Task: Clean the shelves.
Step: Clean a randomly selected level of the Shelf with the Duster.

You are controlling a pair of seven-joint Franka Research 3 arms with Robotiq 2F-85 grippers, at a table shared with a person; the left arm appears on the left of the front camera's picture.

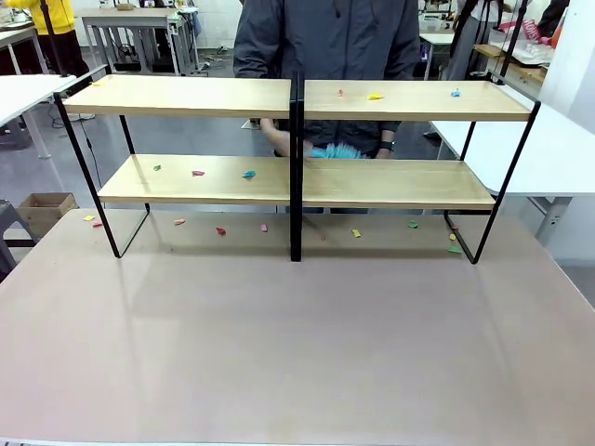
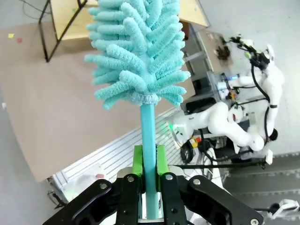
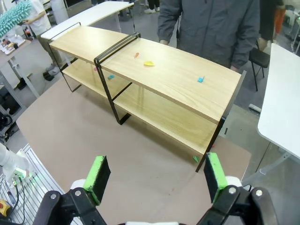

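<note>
Barely started, I'd say: coloured scraps point(image 1: 375, 96) lie on the upper and lower boards of the shelves point(image 1: 186, 96), which stand along the far edge of the surface point(image 1: 297, 344), with more underneath. My left tool point(image 2: 149, 161) is clenched on the handle of a teal duster point(image 2: 140, 51), held well off the shelves. Right tool point(image 3: 154, 176) is released and empty, raised above the surface, facing the shelves' right end.

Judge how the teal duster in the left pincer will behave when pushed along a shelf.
The duster has a fluffy head that will probably squash and splay. Its thin straight handle looks stiff and likely light. Clamped low in the left pincer, the smooth handle might pivot under sideways load.
</note>
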